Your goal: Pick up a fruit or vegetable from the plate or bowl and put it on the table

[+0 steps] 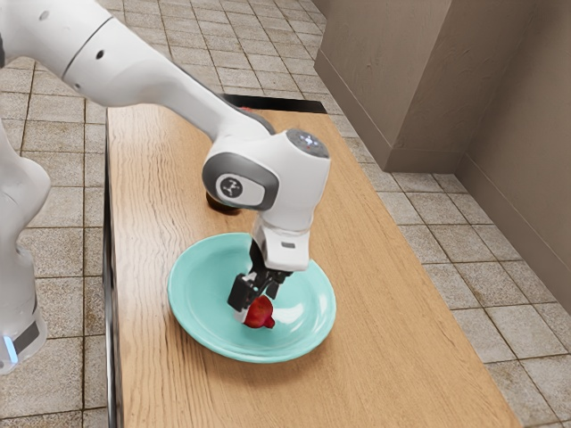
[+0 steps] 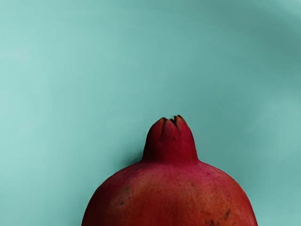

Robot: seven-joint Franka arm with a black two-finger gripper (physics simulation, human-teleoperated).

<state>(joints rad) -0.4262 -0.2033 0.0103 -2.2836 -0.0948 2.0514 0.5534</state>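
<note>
Ext. view, clock read w/ 12 at the far edge: my robot arm [image 1: 147,80] reached in from approx. 10 o'clock over a wooden table [image 1: 384,366], its black gripper [image 1: 258,300] low over a round turquoise plate [image 1: 198,290]. The task's fruit, a red pomegranate [image 1: 260,313], lay at the gripper's tip, a touch toward 6 o'clock from the plate's ctr. It was on its side, long axis slanted, crown [image 1: 270,323] aimed at approx. 4 o'clock, away from the arm's base. The wrist cam, too, had the fruit's round body close to the hand, w/ the split crown sticking out from it over the plate. I couldn't tell how far open the gripper was, or whether it had a hold of the pomegranate. A dark round item [image 1: 223,206] sat past the plate's rim, approx. 11 o'clock. My read: the job was at the grasp, and the move turned on squeezing across the round body, not along the crown's line; an off-ctr. grip might've rolled it. Once it was firmly held, I judged a lift clear of the rim, then out toward 3 or 4 o'clock onto bare wood, the simplest route.
</note>
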